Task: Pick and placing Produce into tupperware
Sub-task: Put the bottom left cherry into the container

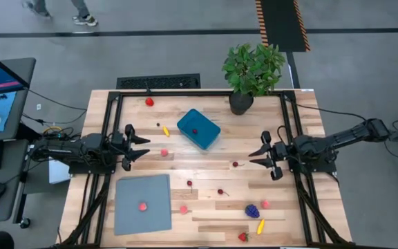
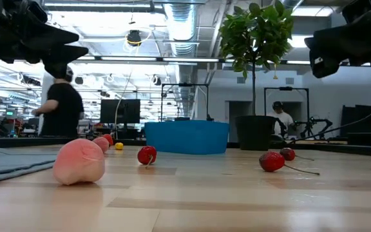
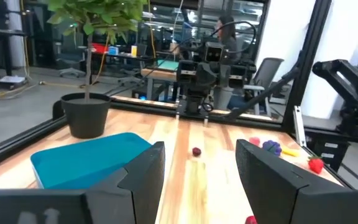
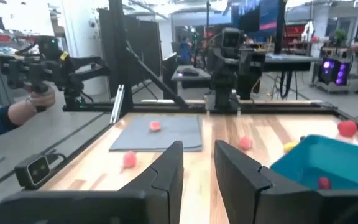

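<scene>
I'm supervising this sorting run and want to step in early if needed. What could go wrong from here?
The produce is tiny and round; a cherry could roll from closing jaws. The tupperware is light, so a bump might slide it. The potted plant stands close behind it and could be knocked.

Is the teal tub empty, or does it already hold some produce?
Not empty. The tub holds one small red piece, seen from above and in the right wrist view. Other produce lies scattered on the table.

I see a table of pale, smooth planked wood with a soft sheen, a smooth teal plastic tupperware, a matt grey sheet, and matt black fingers
</scene>
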Robot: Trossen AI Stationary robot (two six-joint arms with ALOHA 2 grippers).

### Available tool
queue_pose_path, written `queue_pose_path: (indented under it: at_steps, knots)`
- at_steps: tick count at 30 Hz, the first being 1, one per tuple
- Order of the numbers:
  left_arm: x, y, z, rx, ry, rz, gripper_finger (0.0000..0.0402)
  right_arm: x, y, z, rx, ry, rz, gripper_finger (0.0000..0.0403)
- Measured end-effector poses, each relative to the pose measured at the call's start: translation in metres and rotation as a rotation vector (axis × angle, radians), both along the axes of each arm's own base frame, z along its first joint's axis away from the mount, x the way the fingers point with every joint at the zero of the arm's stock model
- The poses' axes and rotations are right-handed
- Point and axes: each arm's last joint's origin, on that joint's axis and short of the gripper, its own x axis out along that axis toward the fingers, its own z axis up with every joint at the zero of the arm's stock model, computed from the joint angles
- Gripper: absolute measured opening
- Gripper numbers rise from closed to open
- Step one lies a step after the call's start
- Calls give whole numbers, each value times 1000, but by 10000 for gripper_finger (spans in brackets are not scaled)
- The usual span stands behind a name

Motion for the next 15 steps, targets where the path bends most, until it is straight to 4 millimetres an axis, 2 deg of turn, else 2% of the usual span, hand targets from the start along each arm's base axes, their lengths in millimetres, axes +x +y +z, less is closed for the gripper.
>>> queue_pose_path:
  at_steps: [7,15]
  knots:
    - [2,0,-4,-41,44,-2,187,1,-1,-3,-35,23,-12,113]
    - [10,-1,-4,-73,63,-12,187,2,-9,-11,-59,106,-113,113]
